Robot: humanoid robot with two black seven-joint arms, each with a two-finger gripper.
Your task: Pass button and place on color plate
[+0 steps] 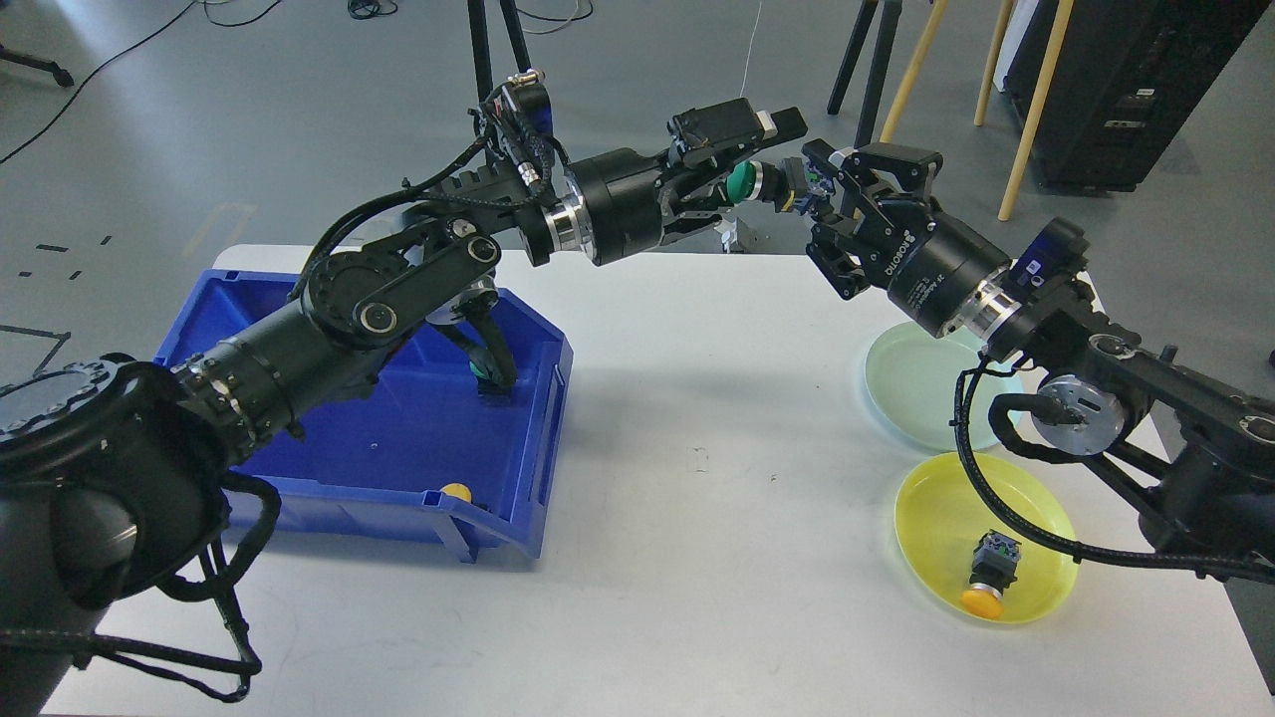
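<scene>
A green button (743, 182) with a dark body is held in the air above the table's far edge, between my two grippers. My right gripper (809, 186) is shut on the button's body end. My left gripper (754, 167) stands open around the green cap, with its upper finger (780, 121) lifted clear above it. A pale green plate (908, 390) and a yellow plate (1036, 558) lie at the table's right. The yellow plate holds a yellow button (988, 575).
A blue bin (398, 448) stands at the left with a yellow button (456, 491) near its front lip. My left arm crosses above the bin. My right arm hangs over both plates. Tripod legs stand behind the table.
</scene>
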